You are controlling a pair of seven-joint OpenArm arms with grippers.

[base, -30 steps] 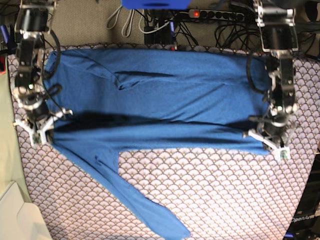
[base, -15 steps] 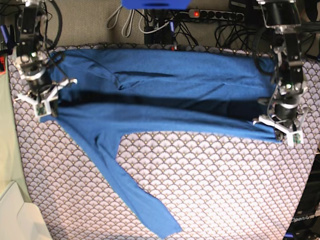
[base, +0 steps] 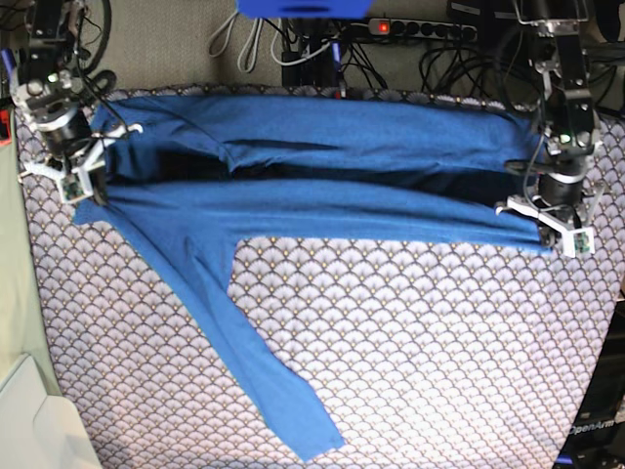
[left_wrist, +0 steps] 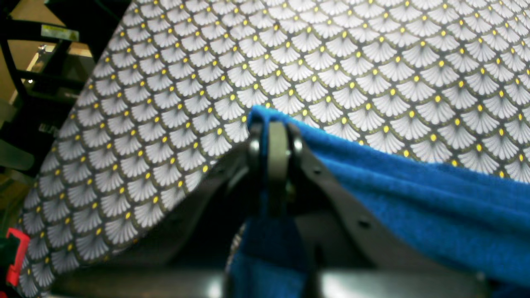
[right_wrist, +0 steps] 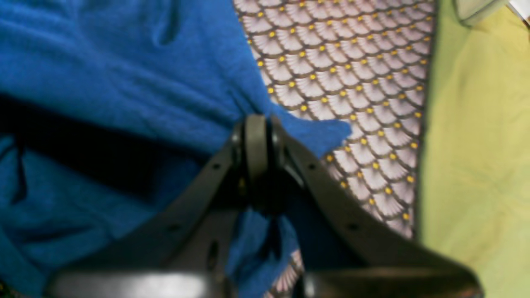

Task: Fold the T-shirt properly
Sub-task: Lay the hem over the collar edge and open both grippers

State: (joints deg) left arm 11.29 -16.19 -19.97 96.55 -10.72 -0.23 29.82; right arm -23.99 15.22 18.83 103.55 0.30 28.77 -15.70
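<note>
Both grippers are pinching the T-shirt [base: 322, 186]: left gripper [base: 553, 233] and right gripper [base: 73, 176] each clamping one end of its near edge, lifted over the body on the tablecloth [base: 410, 352]. Uneven travel is likely skewing the fold, and thin pinches may be slipping. One long sleeve [base: 256, 362] is trailing loose, dragging; the power strip [base: 430, 29] and cables are lying off the tablecloth's opposite side.

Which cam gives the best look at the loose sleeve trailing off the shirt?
Base view: the sleeve lies fully visible, running diagonally across the tablecloth from the T-shirt. Neither wrist view shows all of it; each shows blue fabric pinched in its own shut gripper, left and right.
</note>
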